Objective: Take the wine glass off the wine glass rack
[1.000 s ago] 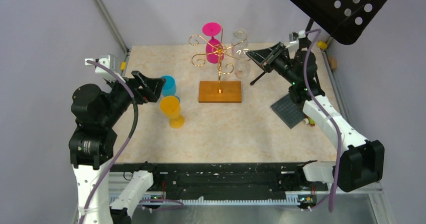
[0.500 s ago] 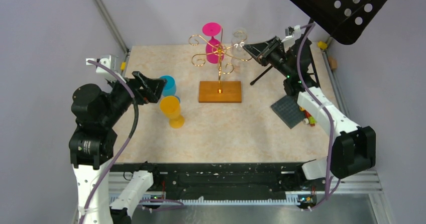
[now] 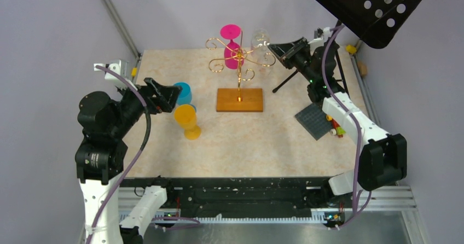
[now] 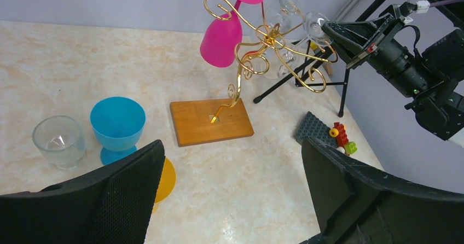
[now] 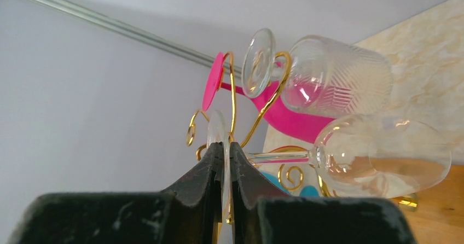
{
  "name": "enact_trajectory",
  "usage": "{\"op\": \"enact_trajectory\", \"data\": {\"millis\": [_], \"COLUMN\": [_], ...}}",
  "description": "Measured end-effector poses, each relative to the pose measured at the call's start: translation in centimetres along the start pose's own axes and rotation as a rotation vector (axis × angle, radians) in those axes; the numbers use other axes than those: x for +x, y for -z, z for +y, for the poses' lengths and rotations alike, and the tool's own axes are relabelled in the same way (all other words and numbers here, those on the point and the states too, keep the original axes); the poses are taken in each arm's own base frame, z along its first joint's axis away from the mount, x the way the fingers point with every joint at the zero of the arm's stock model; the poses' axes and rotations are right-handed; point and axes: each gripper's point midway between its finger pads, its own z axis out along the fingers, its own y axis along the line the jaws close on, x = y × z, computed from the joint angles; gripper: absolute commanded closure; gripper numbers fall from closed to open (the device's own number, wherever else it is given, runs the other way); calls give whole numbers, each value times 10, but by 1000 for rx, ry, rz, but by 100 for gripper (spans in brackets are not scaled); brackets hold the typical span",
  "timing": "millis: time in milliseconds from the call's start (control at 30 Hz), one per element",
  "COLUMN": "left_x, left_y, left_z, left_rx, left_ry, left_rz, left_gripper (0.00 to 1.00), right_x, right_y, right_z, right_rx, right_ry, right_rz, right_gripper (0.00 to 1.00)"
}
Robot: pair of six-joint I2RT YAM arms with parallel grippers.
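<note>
Wine glass [image 5: 383, 154], clear, sits among the scroll arms of the gold wine glass rack [image 3: 239, 98], which stands mid-desk toward the far edge. Right tool [image 5: 224, 151] is clenched on the rim of the glass's foot. The right wrist view shows this pinch, with a ribbed clear glass [image 5: 334, 74] and a pink glass [image 3: 232, 50] close behind. Left tool [image 4: 231, 145] hangs spread wide near the left edge, by a blue cup [image 4: 117, 125]. Bare desk [image 3: 246, 151] runs along the near edge.
</note>
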Motion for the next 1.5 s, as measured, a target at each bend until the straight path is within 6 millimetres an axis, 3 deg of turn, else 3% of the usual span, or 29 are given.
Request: {"op": "enact_trajectory", "data": {"millis": [233,400,633,800,933,1133,1367,1500], "left_x": [1,3,4,3,10,32,75,96], "left_y": [0,0,0,-3,-14,-41,-63,-71], "left_z": [-1,-3,-5,-16,-27,-44,-105,-142], "left_rx": [9,16,30,96,198,346,612,748], "left_ry": [2,10,16,17,44,110,80,-32], "left_rz": [5,10,16,14,26,90,206,207], "left_gripper": [2,2,2,2,4,5,10,12], "right_x": [-17,-34,-58,-61,-56,-29,-3,13], "right_y": [2,15,58,85,109,149,181,189], "right_z": [-10,4,32,54,67,68,89,94], "right_rx": [66,74,53,36,20,2,-75,-110], "right_ry": [31,36,4,-23,-59,-142,-248,-321], "right_rz": [-92,-174,-308,-326,-308,-228,-112,-31], "right_gripper": [100,100,100,100,100,100,100,100]}}
